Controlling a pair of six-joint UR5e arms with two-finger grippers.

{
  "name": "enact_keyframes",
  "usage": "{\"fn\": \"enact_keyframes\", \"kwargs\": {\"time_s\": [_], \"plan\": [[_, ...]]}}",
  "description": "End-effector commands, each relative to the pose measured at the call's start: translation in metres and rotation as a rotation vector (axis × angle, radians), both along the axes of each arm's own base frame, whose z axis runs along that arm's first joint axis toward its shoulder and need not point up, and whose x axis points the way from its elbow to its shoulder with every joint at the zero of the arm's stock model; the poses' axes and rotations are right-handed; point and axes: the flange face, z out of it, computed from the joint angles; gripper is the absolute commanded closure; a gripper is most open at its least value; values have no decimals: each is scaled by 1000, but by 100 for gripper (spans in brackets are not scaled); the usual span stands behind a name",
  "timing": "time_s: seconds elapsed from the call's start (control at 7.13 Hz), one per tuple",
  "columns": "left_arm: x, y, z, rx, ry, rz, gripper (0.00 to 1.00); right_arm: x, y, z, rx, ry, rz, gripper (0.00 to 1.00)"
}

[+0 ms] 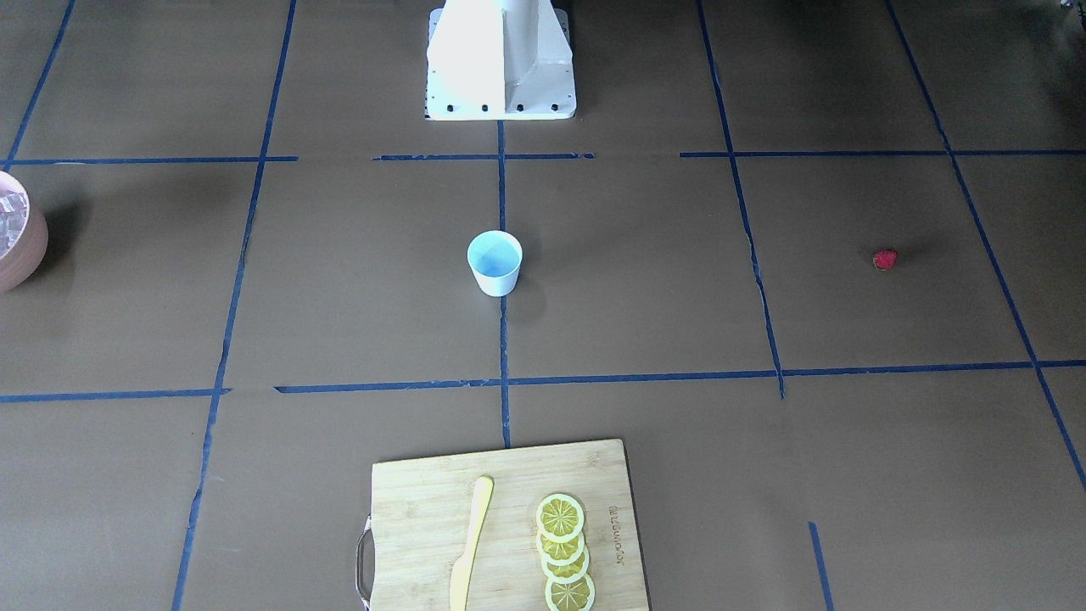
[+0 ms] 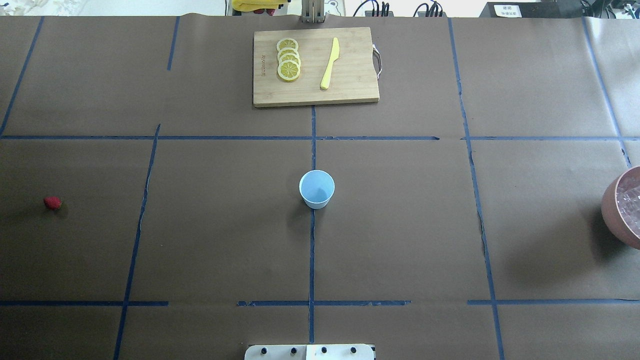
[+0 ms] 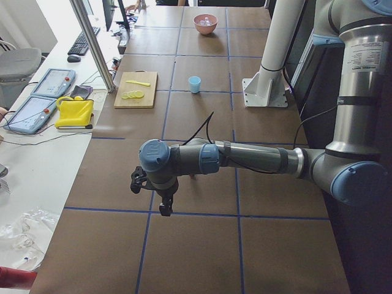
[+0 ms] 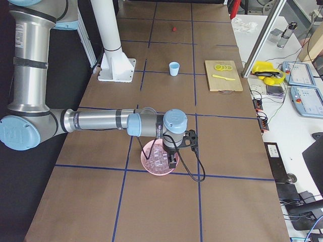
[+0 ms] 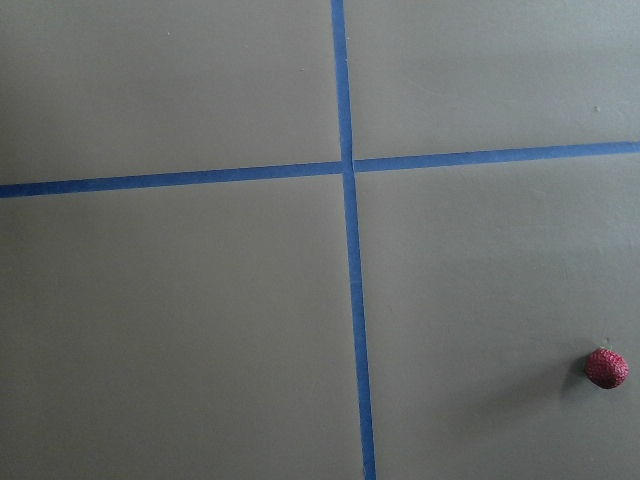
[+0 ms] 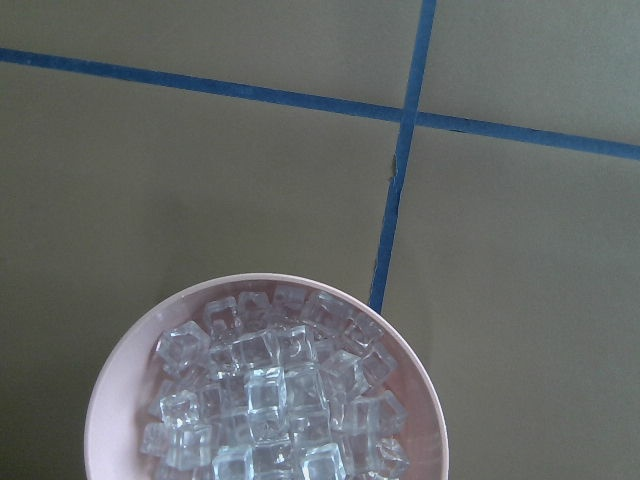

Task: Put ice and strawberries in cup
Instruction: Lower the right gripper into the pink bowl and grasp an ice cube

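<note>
The white cup point(image 2: 316, 189) with a pale blue inside stands upright at the table's centre; it also shows in the front view point(image 1: 495, 263). The red strawberry point(image 2: 52, 202) lies alone on the table's far left, and shows low right in the left wrist view point(image 5: 606, 368). The ice cubes point(image 6: 270, 400) fill the pinkish-brown bowl point(image 2: 612, 210) at the right edge. My left gripper point(image 3: 164, 207) hangs above the table near the strawberry's side. My right gripper point(image 4: 173, 162) hangs right above the ice bowl point(image 4: 144, 160). I cannot tell whether either is open or shut.
A wooden cutting board point(image 2: 315, 95) at the far middle holds lemon slices point(image 2: 288, 60) and a yellow knife point(image 2: 330, 64). The white robot base point(image 1: 501, 59) stands at the near edge. Blue tape lines cross the brown table.
</note>
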Motion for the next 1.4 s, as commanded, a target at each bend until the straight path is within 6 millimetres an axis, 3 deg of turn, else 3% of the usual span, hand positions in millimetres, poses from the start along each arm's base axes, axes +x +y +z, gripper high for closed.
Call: {"fn": "enact_keyframes", "kwargs": {"time_s": [0.0, 0.28, 0.42, 0.56, 0.7, 0.98, 1.12, 1.26], "plan": [[1, 0, -1, 8, 4, 4, 0, -1, 1, 1, -4, -5, 0, 0], [2, 1, 4, -5, 7, -2, 0, -1, 1, 2, -5, -3, -1, 0], [2, 11, 11, -13, 9, 1, 0, -1, 1, -2, 0, -8, 3, 0], [3, 16, 14, -1, 12, 5, 0, -2, 11, -6, -5, -17, 8, 0], [3, 27, 23, 17, 13, 5, 0, -10, 13, -22, -9, -30, 18, 0], [6, 36, 32, 20, 55, 0, 0, -71, 16, -61, -218, -14, 143, 1], [6, 36, 32, 22, 55, 0, 0, -74, 34, -48, -240, -11, 158, 4], [6, 35, 32, 23, 55, 0, 0, -85, 38, -50, -294, -18, 238, 6]]}}
